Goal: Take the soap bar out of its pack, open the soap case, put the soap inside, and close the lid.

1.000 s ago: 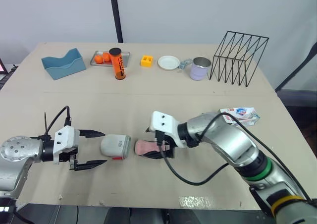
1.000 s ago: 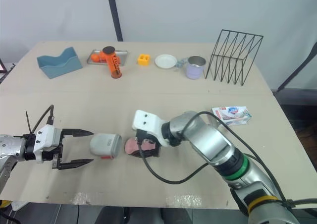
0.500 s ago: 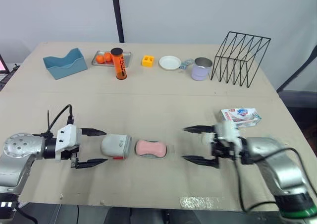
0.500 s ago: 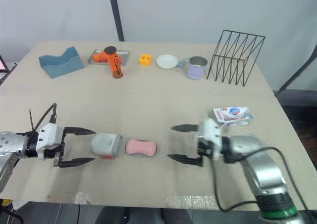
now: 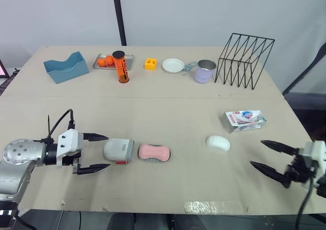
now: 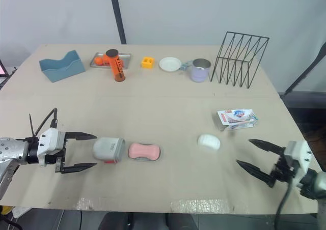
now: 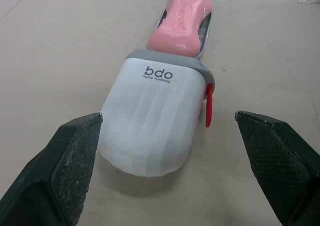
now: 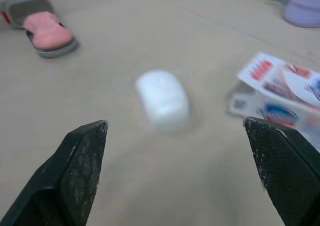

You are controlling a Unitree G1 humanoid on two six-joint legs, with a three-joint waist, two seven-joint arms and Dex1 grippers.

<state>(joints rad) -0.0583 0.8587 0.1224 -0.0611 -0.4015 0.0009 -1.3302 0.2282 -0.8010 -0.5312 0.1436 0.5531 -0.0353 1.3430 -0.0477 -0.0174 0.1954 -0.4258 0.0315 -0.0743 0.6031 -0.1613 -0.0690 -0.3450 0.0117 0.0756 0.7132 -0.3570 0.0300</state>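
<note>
I find the pink oval soap bar (image 5: 154, 151) on its grey tray (image 8: 62, 49) just beside the white ribbed plastic lid (image 5: 118, 150), left claw (image 5: 105, 151) gaping at it, right claw (image 5: 256, 153) also wide, well apart — the lid looks light, stiff, slick, so I'd pinch its long sides.

Soap (image 5: 154, 151) lies in case (image 7: 205, 30), right of lid (image 5: 118, 150).

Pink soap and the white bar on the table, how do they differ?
The pink soap rests in a grey tray beside the white lid; the white bar lies bare on the table near the pack. The pink soap looks longer, the white bar stubbier. Both are rounded and unheld.
</note>
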